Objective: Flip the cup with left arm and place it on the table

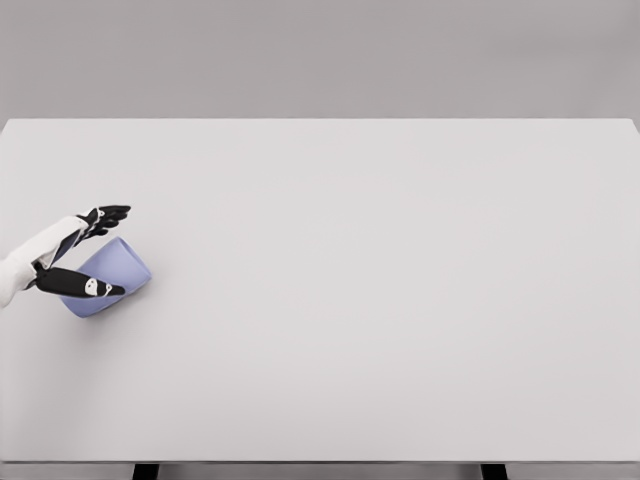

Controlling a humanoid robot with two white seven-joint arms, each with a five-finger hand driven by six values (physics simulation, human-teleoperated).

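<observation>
A lavender cup (108, 276) is seen lying tilted on its side at the far left of the pale grey worktop (380, 300), roughly at nine o'clock from the worktop's middle. Its wider end is pointed toward about two o'clock and its other end toward eight o'clock. Which end is the mouth cannot be made out, and nothing can be seen inside it.

The cup is not yet held by the left hand (78, 258), whose white forearm is cut off by the left edge of the picture. The black fingers (106, 214) are spread above the cup at its eleven o'clock side, while the thumb (80, 284) is laid across the cup's lower flank, so that the cup is between them but not clasped. The part of the cup behind the palm is hidden. Whether the cup touches the worktop cannot be told with certainty.

No writing or label can be read on the cup.
</observation>
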